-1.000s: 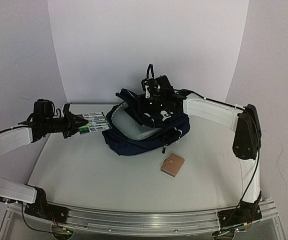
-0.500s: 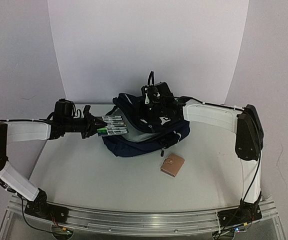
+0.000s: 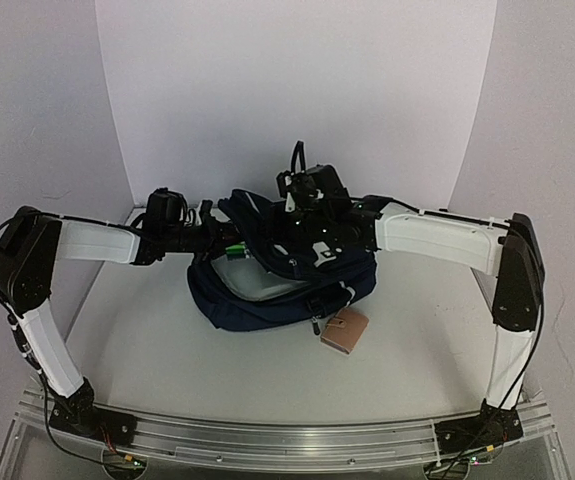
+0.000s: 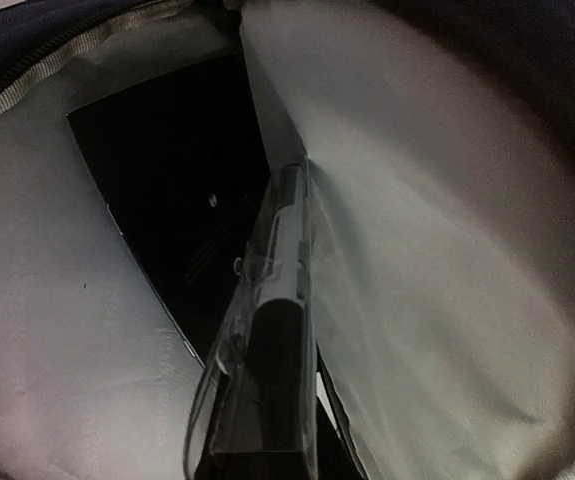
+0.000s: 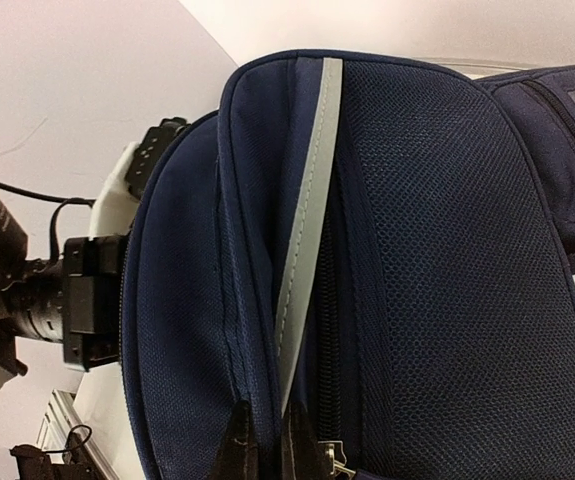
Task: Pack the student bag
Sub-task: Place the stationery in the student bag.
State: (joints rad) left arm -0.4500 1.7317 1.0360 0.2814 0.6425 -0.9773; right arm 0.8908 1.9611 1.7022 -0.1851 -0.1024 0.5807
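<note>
The backpack (image 3: 267, 300) lay on the counter (image 3: 167, 350) toward the back and about midway between the two arms, its mouth turned to the left and its upper flap raised. The left arm reached across from the left, and the left end effector (image 3: 219, 244) was pushed into that mouth, so the top view hid its fingers. A green bit (image 3: 233, 250) showed right at the opening.

From the left wrist, the inside of the backpack filled the view. Pale grey lining (image 4: 447, 250) curved around on both sides, and a dark flat thing (image 4: 167, 200) stood against the lining at the back. A clear plastic pack (image 4: 267, 320) ran up from the bottom middle of that view, held in the nearly closed left end effector with its far end close to the dark flat thing. What the pack contained could not be made out.

The right end effector (image 5: 265, 450) was pinched tight on the backpack's fabric, just below the lower end of a grey stripe (image 5: 307, 200) that ran beside a mesh pocket (image 5: 447, 250). In the top view it held the flap up above the mouth.

A tan wallet (image 3: 344, 330) lay closed on the counter just beside the near right edge of the backpack.
</note>
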